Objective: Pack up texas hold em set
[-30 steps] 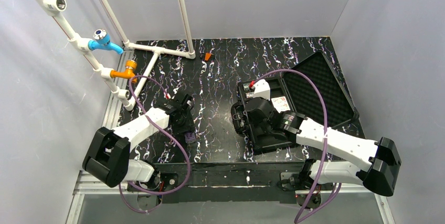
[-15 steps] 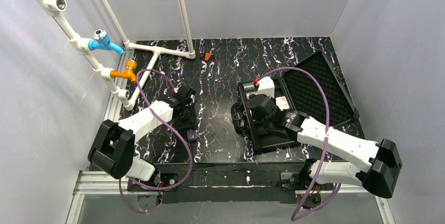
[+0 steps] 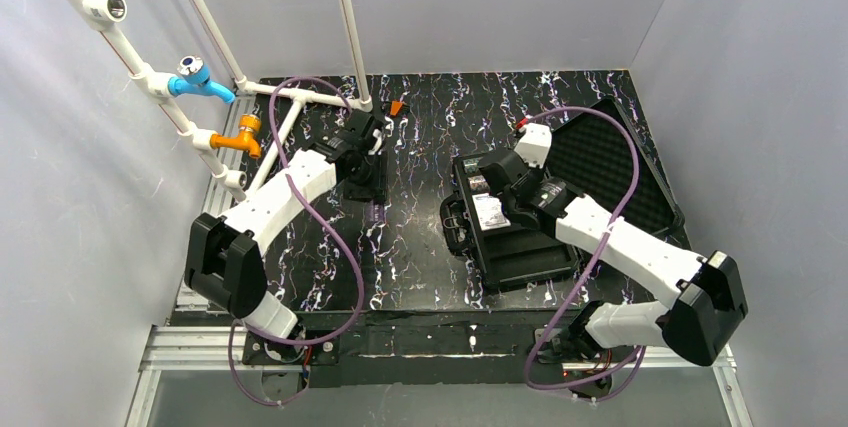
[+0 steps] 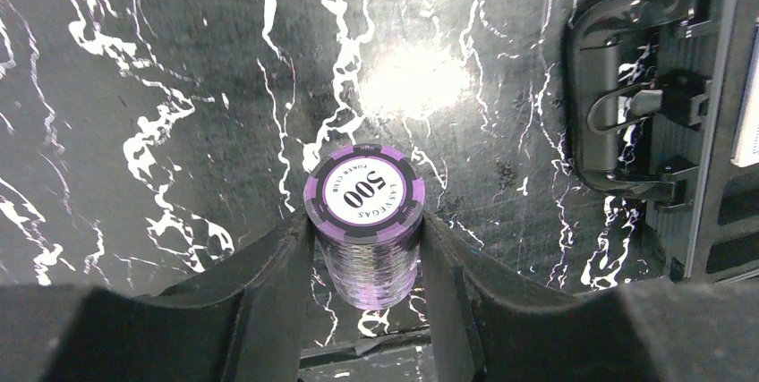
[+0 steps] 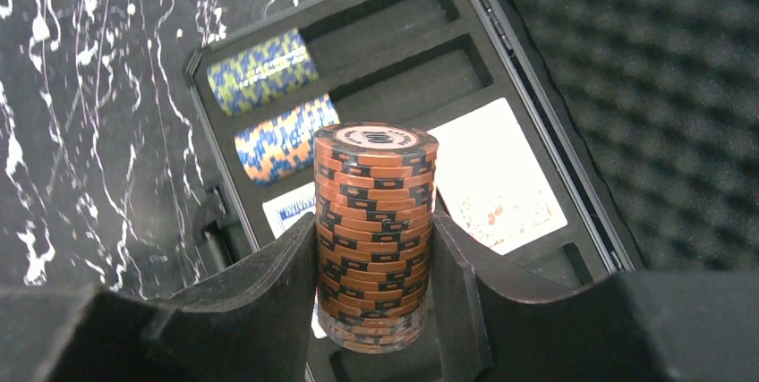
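Observation:
My left gripper (image 4: pixel 365 241) is shut on a stack of purple 500 chips (image 4: pixel 362 221) over the black marbled table. In the top view the gripper (image 3: pixel 371 197) is left of the open black case (image 3: pixel 520 257), with the purple stack (image 3: pixel 375 213) at its tips. My right gripper (image 5: pixel 376 243) is shut on a stack of orange-brown chips (image 5: pixel 376 221) above the case tray (image 5: pixel 394 38). In the top view it (image 3: pixel 503 187) is over the tray's far part. Two rows of blue-yellow chips (image 5: pixel 268 69) lie in slots, and card decks (image 5: pixel 497 176) lie beside them.
The case lid (image 3: pixel 600 162) lies open with grey foam to the right. The case handle and latch (image 4: pixel 626 123) face the left gripper. A white pipe frame (image 3: pixel 290 107) with blue and orange valves stands at the back left. A small orange piece (image 3: pixel 397 107) lies at the back.
My left arm has swung away from the near edge toward the back middle, carrying the purple stack. My right gripper has moved toward the back of the case, uncovering a card deck.

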